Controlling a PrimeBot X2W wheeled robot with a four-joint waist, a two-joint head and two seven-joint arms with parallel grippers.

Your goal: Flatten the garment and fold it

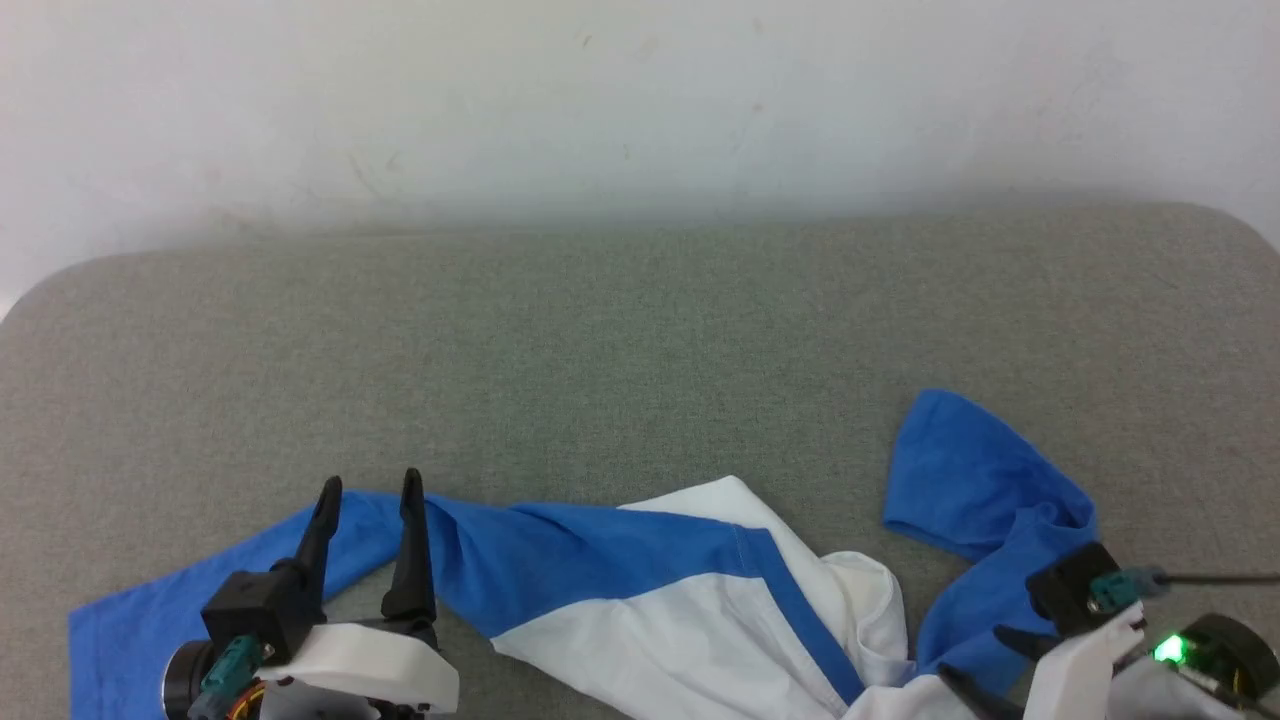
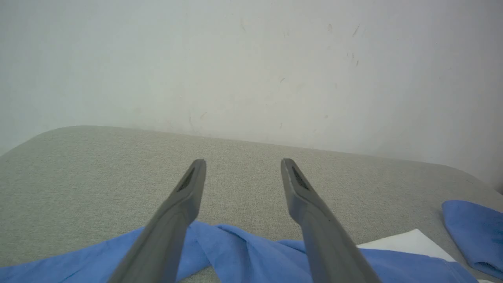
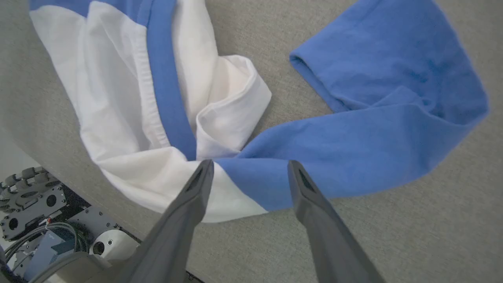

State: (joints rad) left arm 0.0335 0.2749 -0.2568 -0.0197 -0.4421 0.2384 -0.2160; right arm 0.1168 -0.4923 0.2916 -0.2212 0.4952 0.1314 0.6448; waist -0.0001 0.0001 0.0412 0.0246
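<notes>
Grey fabric surface spans mid-frame. Shirt lies crumpled on it along the lower edge.

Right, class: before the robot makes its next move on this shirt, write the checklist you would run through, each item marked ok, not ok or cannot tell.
1. Left gripper open and empty: ok; it hovers over the left sleeve.
2. Right gripper open and empty: ok; its fingertips are over the seam where blue sleeve meets white body.
3. Garment lying flat: not ok; the white body is bunched in folds.
4. Right sleeve straight: not ok; it doubles back on itself.
5. Free padded surface beyond the garment for spreading: ok.
6. Where the hem lies: cannot tell; the body runs off the head view's bottom edge.
</notes>
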